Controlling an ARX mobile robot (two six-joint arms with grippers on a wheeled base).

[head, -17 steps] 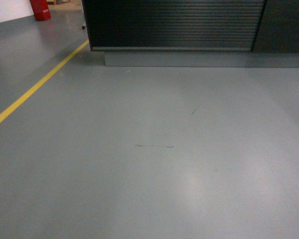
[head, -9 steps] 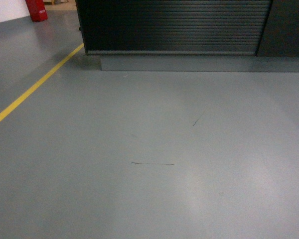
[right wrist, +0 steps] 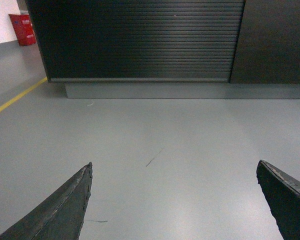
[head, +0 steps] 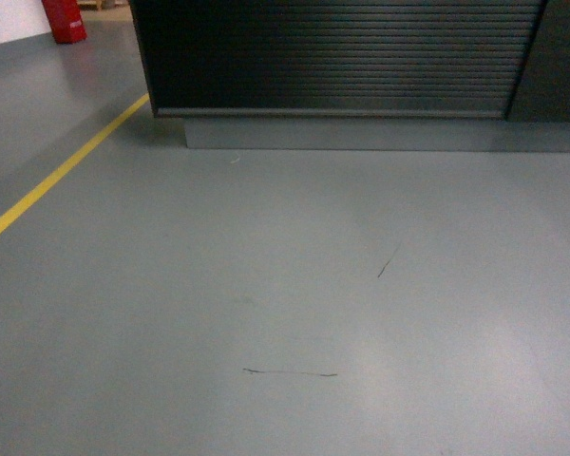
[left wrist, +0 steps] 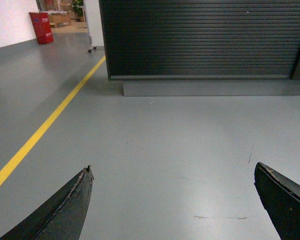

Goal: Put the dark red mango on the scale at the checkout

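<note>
A grey, glossy floor [head: 285, 285] fills most of the head view, seen from a camera slanting down. At the top stands the checkout [head: 332, 57] — a dark counter with a horizontally ribbed front panel, resting on a grey plinth [head: 361, 135]. Only its lower front shows; its top is out of frame, so no scale can be seen, and the mango does not appear in any view. A yellow line [head: 57, 176] runs diagonally across the floor on the left, toward the counter's left corner. A red box [head: 65, 19] stands far back at the upper left, against a white wall. Two thin dark scuff marks lie on the floor, one near the middle [head: 388, 262] and one lower down [head: 290, 372].

The left wrist view looks ahead over the left gripper [left wrist: 175, 200]: its two dark fingers sit at the bottom corners, spread wide with only bare floor between them. The ribbed counter, the plinth and the yellow line lie ahead.

The right wrist view shows the right gripper [right wrist: 175, 200] the same way — fingers wide apart, holding nothing, with the counter well ahead and a plain dark panel [right wrist: 272, 40] to the right of the ribbed section
</note>
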